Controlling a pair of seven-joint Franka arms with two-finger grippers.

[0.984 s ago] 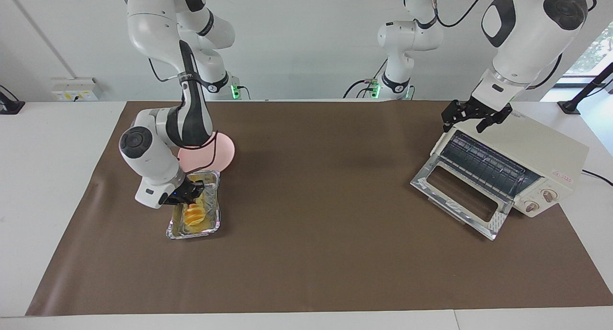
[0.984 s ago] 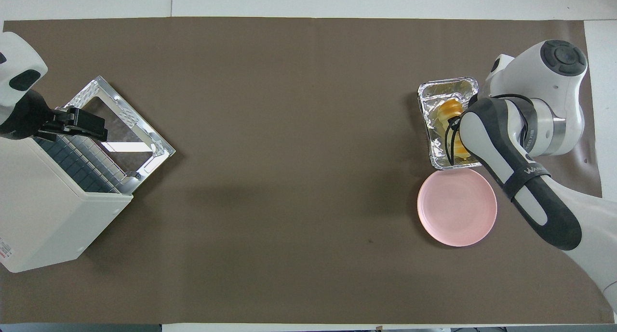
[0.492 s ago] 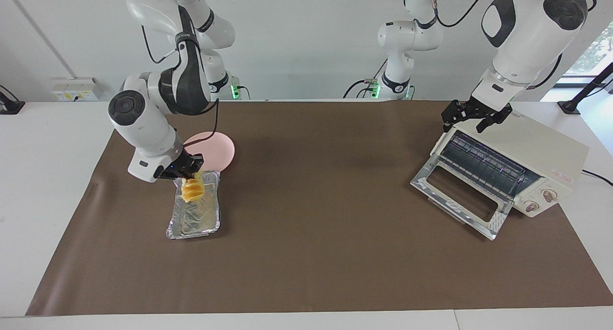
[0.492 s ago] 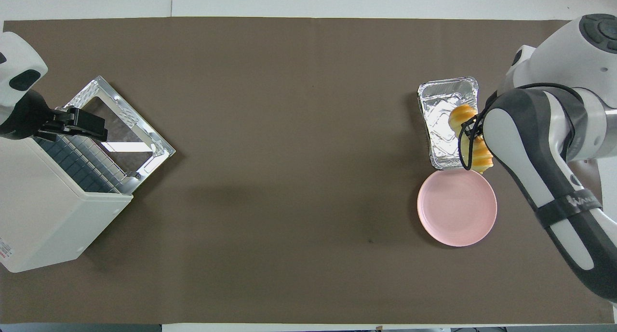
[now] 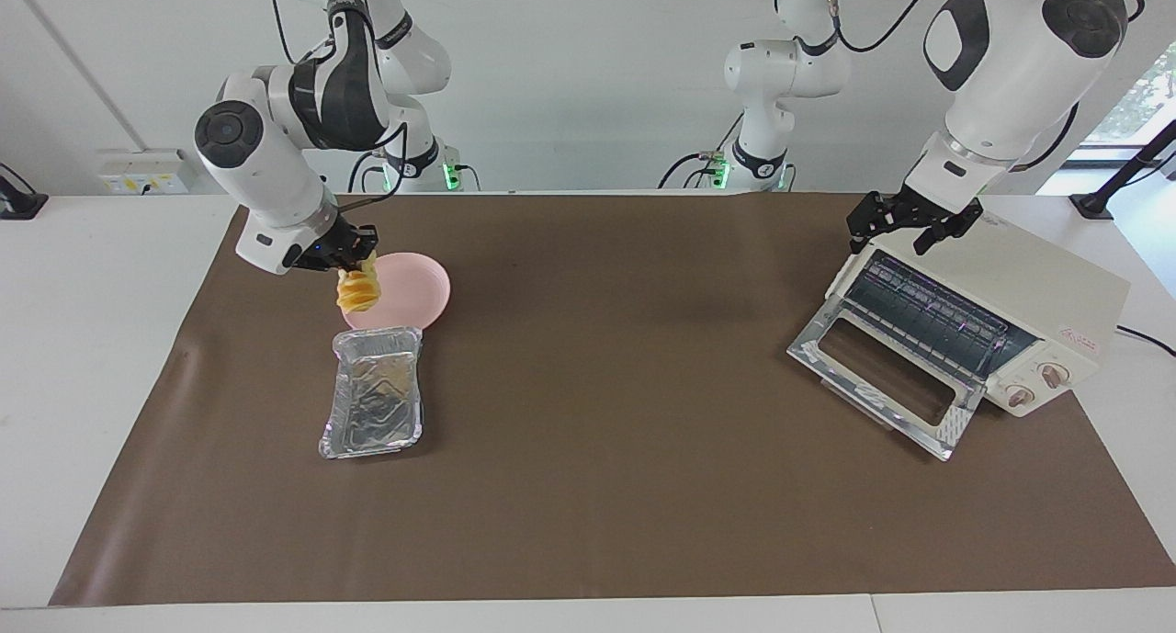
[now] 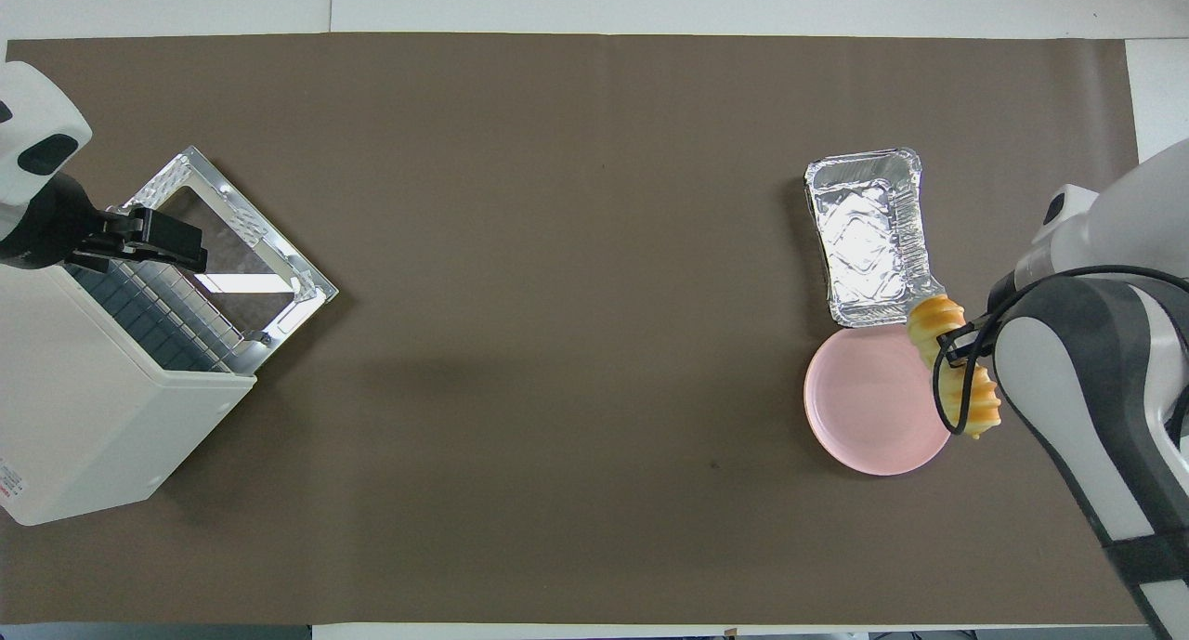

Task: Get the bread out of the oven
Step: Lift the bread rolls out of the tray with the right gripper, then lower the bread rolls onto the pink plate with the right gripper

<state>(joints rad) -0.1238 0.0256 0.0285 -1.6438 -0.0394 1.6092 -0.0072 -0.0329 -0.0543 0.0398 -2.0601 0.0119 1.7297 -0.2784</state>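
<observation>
The bread [image 5: 358, 290] [image 6: 957, 380], a ridged golden-yellow loaf, hangs in the air over the edge of the pink plate [image 5: 413, 288] [image 6: 864, 408]. My right gripper [image 5: 354, 258] is shut on its middle. The cream-white oven [image 5: 1011, 293] [image 6: 84, 408] stands at the left arm's end of the table. Its glass door [image 5: 882, 376] [image 6: 237, 241] is folded down and the wire rack shows bare. My left gripper [image 5: 889, 243] [image 6: 186, 242] waits open over the oven's top front edge.
An empty crinkled foil tray [image 5: 375, 403] [image 6: 868, 236] lies just farther from the robots than the pink plate, touching its rim. A brown mat [image 5: 606, 431] covers the table between the oven and the plate.
My right gripper has lifted the bread out of the foil tray and carried it up and toward the robots, over the pink plate. The left arm has not moved.
</observation>
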